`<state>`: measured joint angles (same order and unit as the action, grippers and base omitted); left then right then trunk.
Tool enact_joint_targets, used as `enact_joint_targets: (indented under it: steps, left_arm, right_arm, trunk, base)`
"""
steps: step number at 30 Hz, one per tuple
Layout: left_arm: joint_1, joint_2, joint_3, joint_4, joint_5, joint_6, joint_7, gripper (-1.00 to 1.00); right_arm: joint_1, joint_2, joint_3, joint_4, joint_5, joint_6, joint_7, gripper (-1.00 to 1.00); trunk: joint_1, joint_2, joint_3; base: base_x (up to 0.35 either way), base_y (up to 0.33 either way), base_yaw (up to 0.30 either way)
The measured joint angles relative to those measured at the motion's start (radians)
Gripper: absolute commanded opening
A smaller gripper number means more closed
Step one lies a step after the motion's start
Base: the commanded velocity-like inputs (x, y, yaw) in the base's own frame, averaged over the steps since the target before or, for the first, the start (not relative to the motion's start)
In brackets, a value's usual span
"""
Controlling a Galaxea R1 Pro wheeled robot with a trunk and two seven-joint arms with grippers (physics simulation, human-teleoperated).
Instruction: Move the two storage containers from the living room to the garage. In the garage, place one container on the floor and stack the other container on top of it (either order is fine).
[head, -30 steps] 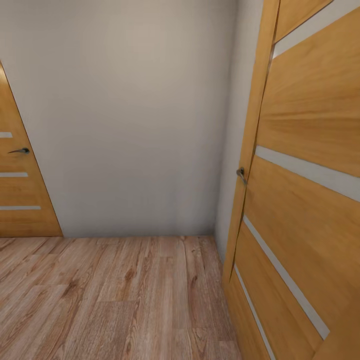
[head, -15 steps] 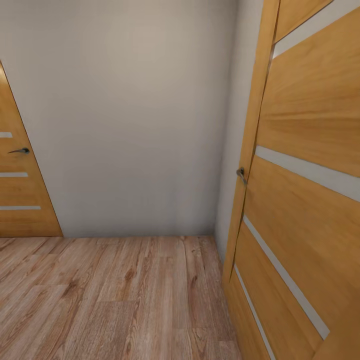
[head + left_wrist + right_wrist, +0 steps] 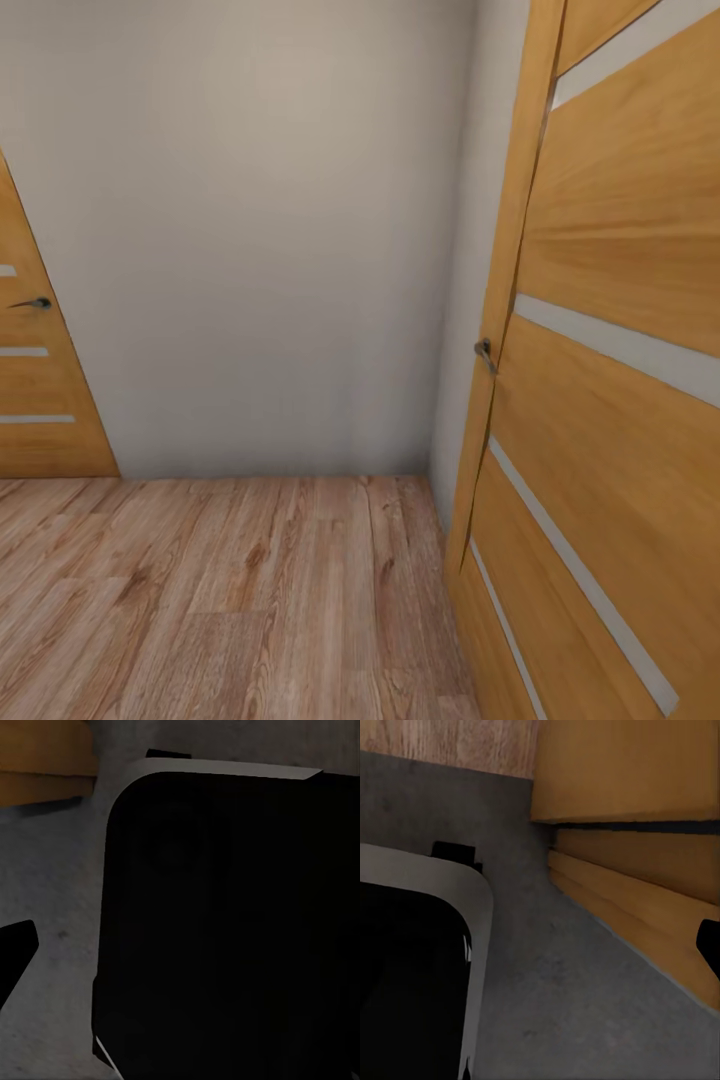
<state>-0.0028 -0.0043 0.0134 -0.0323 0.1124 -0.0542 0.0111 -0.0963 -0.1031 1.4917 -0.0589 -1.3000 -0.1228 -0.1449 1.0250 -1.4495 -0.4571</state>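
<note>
Soft, even light is falling across the pale wall (image 3: 260, 240) and plank floor (image 3: 230, 600) in the head view, casting no hard shadows or glare. Both wrist views are looking dim and slightly blurred, with a black body (image 3: 225, 930) swallowing detail.

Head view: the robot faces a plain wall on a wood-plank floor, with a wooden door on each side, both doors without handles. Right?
Not quite. In the head view both doors have handles: the left door has a dark lever, the right door a handle at its edge. The wall and wood-plank floor are as stated.
</note>
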Motion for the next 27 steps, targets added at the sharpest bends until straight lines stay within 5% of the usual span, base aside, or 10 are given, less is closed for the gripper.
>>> enact_joint_targets:
  steps: [14,27]
  left_arm:
    - [0.0,0.0,0.0,0.0,0.0,0.0,0.0,1.0]
    - [0.0,0.0,-0.001,0.0,-0.001,0.0,-0.003,1.0]
  right_arm:
    - [0.0,-0.001,0.0,0.0,0.003,-0.003,0.002,1.0]
    - [0.0,0.0,0.0,0.0,0.002,-0.003,0.002,1.0]
  trunk:
    - [0.0,0.0,-0.003]
    - [-0.001,0.0,-0.003]
  base:
    - [0.001,0.0,0.223]
    - [0.197,0.0,0.019]
